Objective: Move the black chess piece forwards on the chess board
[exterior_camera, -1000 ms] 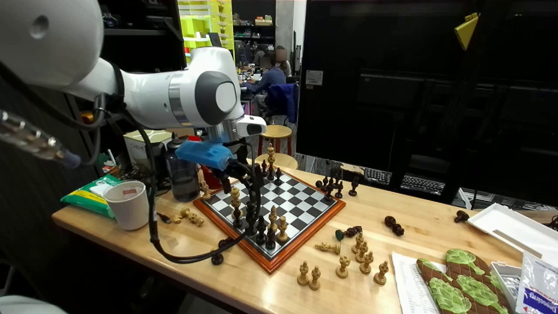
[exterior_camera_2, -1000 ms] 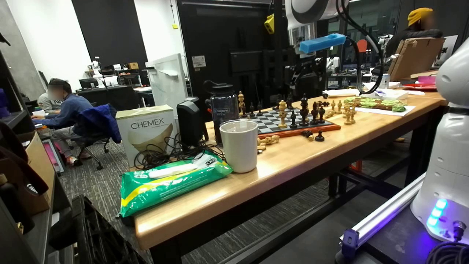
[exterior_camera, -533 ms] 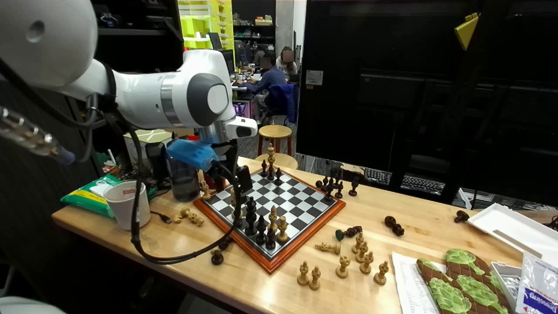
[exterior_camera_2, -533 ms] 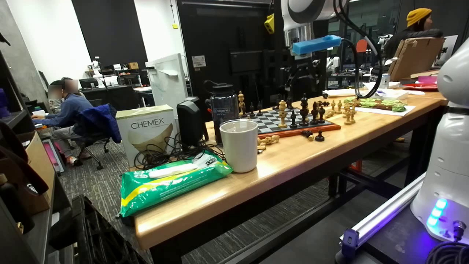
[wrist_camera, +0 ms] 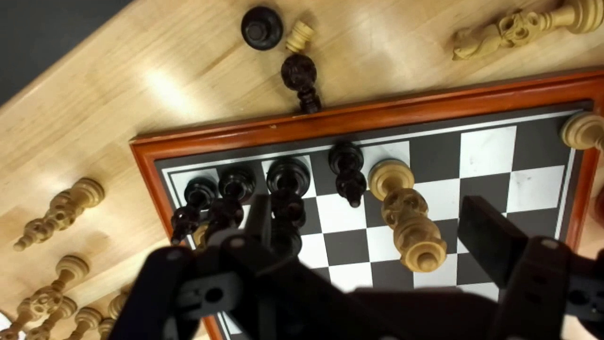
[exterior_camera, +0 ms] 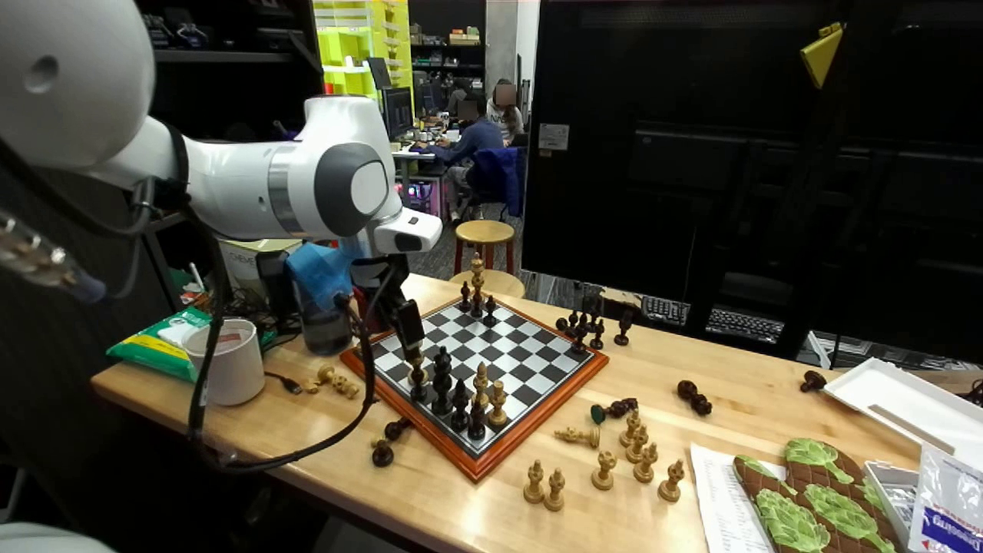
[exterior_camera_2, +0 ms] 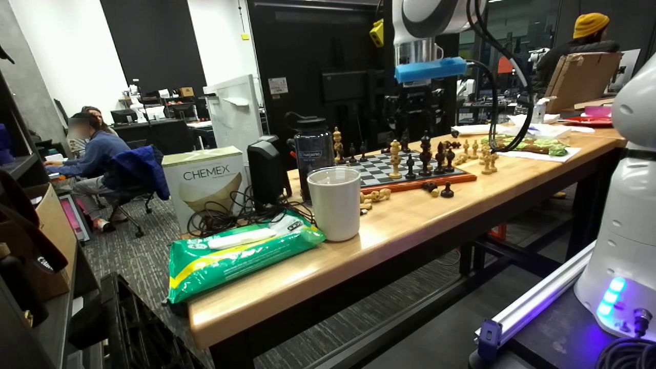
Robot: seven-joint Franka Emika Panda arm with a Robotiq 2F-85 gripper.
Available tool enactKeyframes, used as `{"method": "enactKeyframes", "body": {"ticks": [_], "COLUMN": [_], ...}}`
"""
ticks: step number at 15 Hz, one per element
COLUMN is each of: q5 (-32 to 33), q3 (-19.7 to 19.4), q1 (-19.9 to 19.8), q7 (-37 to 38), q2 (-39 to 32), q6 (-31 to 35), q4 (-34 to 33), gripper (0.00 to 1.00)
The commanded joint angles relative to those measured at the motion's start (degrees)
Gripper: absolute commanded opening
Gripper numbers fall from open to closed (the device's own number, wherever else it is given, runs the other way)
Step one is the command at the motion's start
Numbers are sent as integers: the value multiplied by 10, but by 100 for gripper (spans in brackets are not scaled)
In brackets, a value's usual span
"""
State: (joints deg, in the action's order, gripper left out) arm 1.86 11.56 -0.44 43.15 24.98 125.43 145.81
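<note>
The chess board [exterior_camera: 511, 349] lies on the table and shows in the wrist view [wrist_camera: 347, 246]. Several black pieces stand along its near edge. A small black piece [wrist_camera: 348, 172] stands beside a tall tan piece [wrist_camera: 409, 217]. A tall black piece [wrist_camera: 289, 182] stands on the small one's other side; these also show in an exterior view as the small black piece [exterior_camera_2: 410, 166] and the tall black piece [exterior_camera_2: 425, 154]. My gripper [wrist_camera: 365, 210] is open and empty above the board. In the wrist view one finger overlaps the tall black piece; contact cannot be told.
Fallen pieces [wrist_camera: 300, 78] lie before the board's near border. Several tan pieces [exterior_camera: 603, 468] stand on the table beside it. A white cup [exterior_camera_2: 334, 205], a dark bottle [exterior_camera_2: 312, 148] and a green wipes pack [exterior_camera_2: 241, 256] are at one end. A patterned mitt [exterior_camera: 814, 499] lies at the other.
The arm and gripper have moved left in an exterior view, and the wrist has turned. The pieces on the board have not visibly moved.
</note>
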Motion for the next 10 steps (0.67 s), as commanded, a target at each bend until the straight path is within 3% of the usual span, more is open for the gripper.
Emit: {"method": "enactKeyframes", "body": {"ticks": [1,5,7,10], "q5": [17,54,52,57], "q3": [26,53,37,43], "q1": [-11,-17,-4,-3], "q7": [99,217,193,204], "q2": [44,73,43,57], "q6": [23,13,13,13], "q4": [40,64,46,56], "gripper": [100,100,100,100]}}
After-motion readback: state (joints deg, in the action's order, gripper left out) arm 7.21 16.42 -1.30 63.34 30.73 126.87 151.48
